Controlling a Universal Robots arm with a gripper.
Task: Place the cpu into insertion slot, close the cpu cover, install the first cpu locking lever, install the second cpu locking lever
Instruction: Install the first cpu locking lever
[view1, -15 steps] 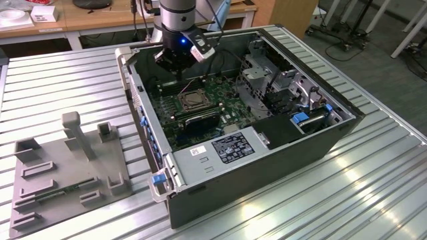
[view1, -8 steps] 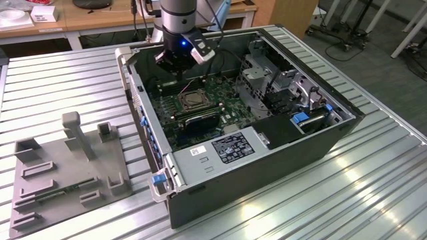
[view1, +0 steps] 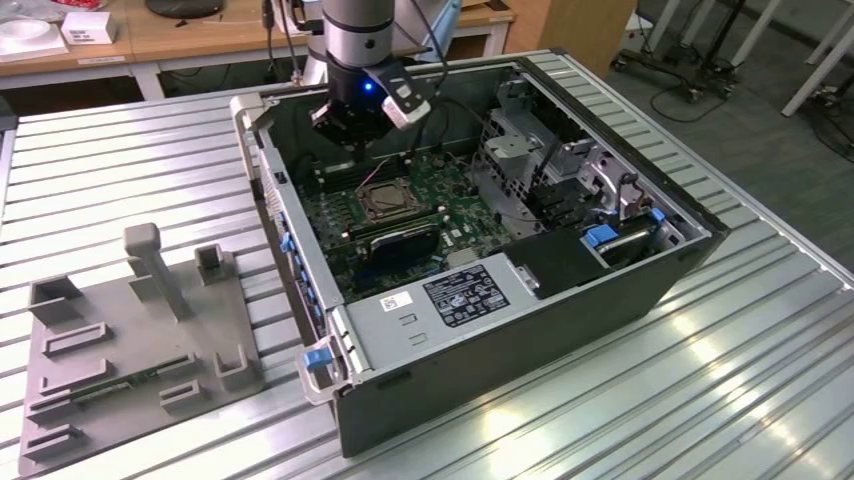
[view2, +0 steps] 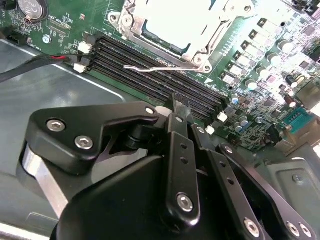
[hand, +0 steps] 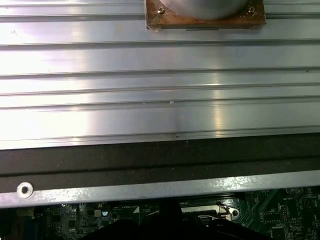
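The open computer case (view1: 534, 330) lies on the slatted metal table, with the green motherboard (view1: 427, 215) inside. The insertion slot (view1: 380, 197) sits mid-board. In the second wrist view the silvery cpu cover (view2: 202, 47) lies flat over the slot, and the pale cpu (view2: 167, 20) shows through its window. A thin silvery locking lever (view2: 150, 67) sticks out loose over the long black memory slots (view2: 165, 92). My gripper (view1: 344, 128) (view2: 181, 106) hangs just above the memory slots beside the socket. It is shut, with its black fingertips together and nothing between them.
A grey fixture plate with upright blocks (view1: 134, 340) lies at the exterior view's left. A metal drive cage (view1: 534, 170) fills the case's right side. A black cable with red wire (view2: 30, 65) runs near the memory slots. The case's metal rim (hand: 150, 190) is close by.
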